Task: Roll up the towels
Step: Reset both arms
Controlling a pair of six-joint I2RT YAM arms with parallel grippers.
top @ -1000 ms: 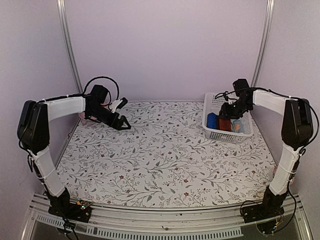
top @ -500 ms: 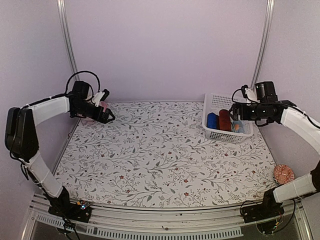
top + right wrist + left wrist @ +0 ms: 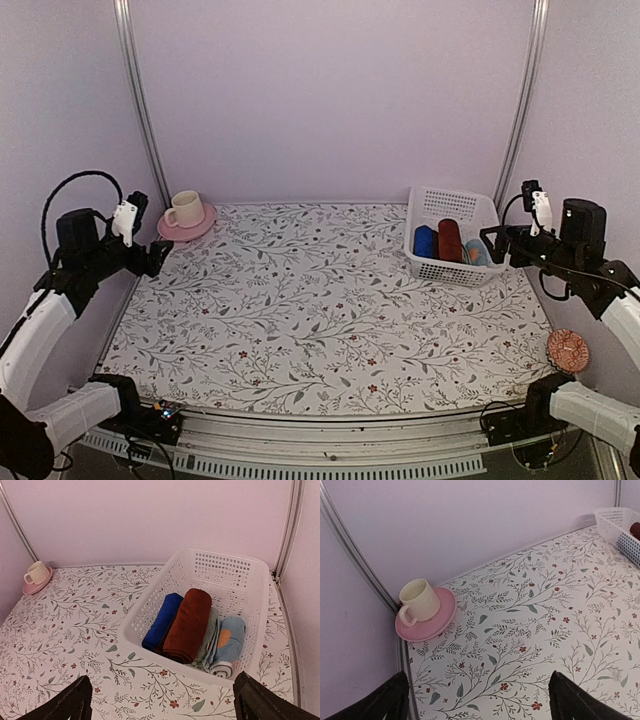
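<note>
- Lilac walls (image 3: 330,100) box in a table cover (image 3: 320,320) printed with leafy sprigs and tiny red flowers, lying flat and matte.
- Both towels sit in the white basket (image 3: 225,570) at the far right. The maroon towel (image 3: 190,622) is a fat, plush cylinder, and the light-blue towel (image 3: 232,630) is a slimmer roll with an orange patch.
- A blue roll (image 3: 162,620) lies against the maroon one's other side. Something grey-green is wedged between maroon and light-blue, and I can't tell if it's a separate cloth.
- The left gripper (image 3: 155,258) has its jaws spread wide and holds nothing. It hangs at the left edge near a ribbed cream cup (image 3: 417,599) on a glossy pink saucer (image 3: 432,625).
- The right gripper (image 3: 497,245) is also spread wide and empty, just right of the basket.
- My guess is the rolling's pretty much done and this is the parking step.
- To do it well, keep the right jaws clear of that perforated plastic rim, since it looks light enough to skid if bumped.
- Soft terry like that can unroll easily, so don't brush the rolls.
</note>
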